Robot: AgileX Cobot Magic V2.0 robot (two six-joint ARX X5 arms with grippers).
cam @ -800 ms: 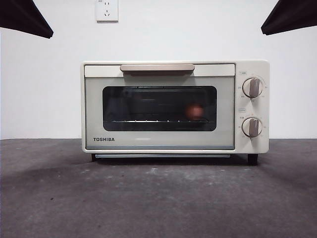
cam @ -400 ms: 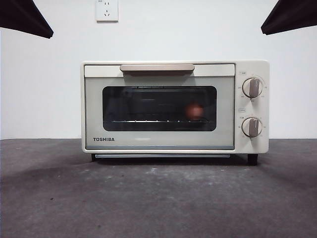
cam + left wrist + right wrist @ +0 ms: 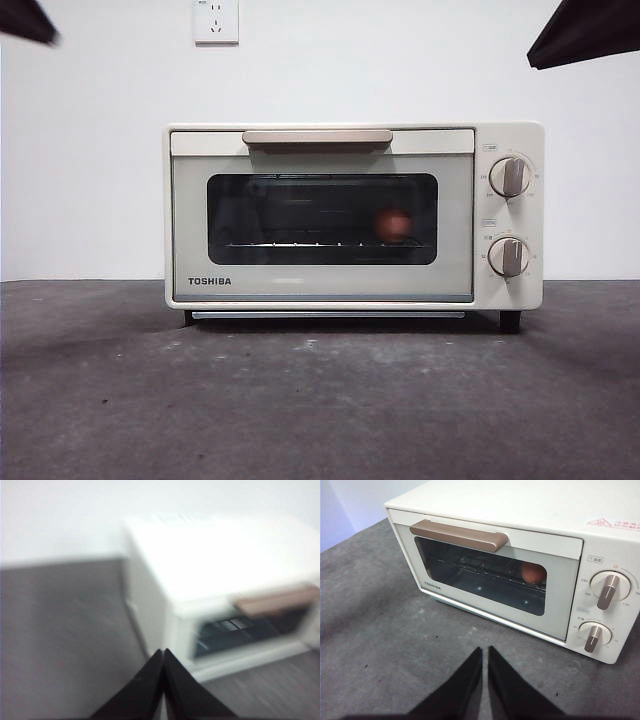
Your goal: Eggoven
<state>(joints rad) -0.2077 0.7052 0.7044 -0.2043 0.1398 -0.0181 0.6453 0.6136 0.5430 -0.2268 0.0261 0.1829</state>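
The cream TOSHIBA toaster oven (image 3: 320, 290) stands on the dark table with its door shut. The reddish-brown egg (image 3: 393, 224) lies on the wire rack inside, behind the dark glass, toward the knob side; it also shows in the right wrist view (image 3: 533, 573). My right gripper (image 3: 484, 652) is shut and empty, hovering in front of the oven (image 3: 485, 607). My left gripper (image 3: 163, 654) is shut and empty, up near the oven's (image 3: 150, 610) other front corner; that view is blurred. In the front view both arms show only as black tips at the top corners.
The tan handle (image 3: 318, 136) runs along the door's upper edge. Two knobs (image 3: 510, 176) (image 3: 509, 256) sit on the oven's right panel. A wall socket (image 3: 216, 20) is on the white wall behind. Dark table surface (image 3: 320, 410) lies in front of the oven.
The black tip at the top left corner of the front view has drawn up and left, mostly out of the picture. The oven, the egg and the right arm have not moved.
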